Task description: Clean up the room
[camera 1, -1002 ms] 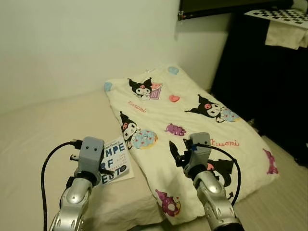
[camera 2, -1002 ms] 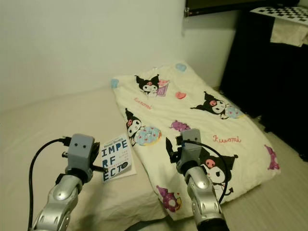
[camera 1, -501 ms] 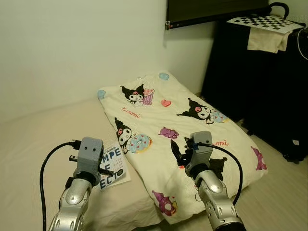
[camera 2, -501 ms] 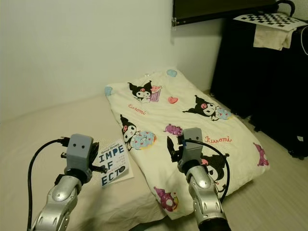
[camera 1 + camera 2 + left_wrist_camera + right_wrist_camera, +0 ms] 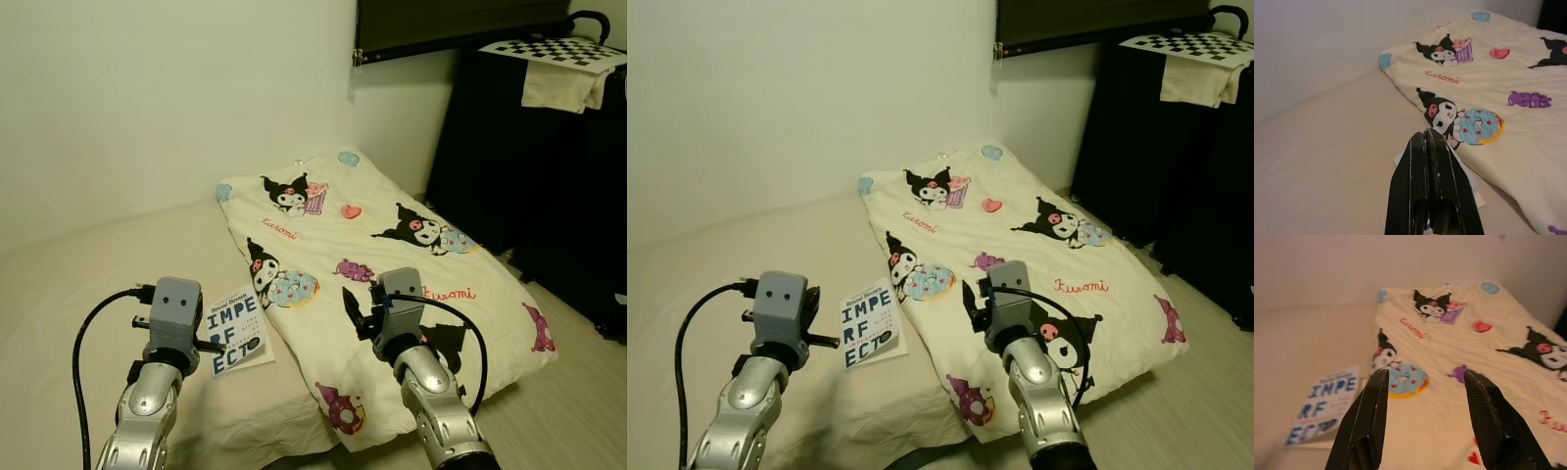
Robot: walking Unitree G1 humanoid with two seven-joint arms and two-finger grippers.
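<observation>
White paperback book lies lower left, just beyond the left gripper — fingers pressed together; right gripper spread, farther off.

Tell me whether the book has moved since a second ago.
No. The book lies at the same spot beside the blanket's edge, next to the doughnut print; the whole view shifted, so the camera moved.

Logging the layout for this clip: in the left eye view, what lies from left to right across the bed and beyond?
Left gripper → white book with blue lettering → right gripper → cream blanket printed with cartoon characters → black cabinet with a checkerboard sheet on top.
</observation>
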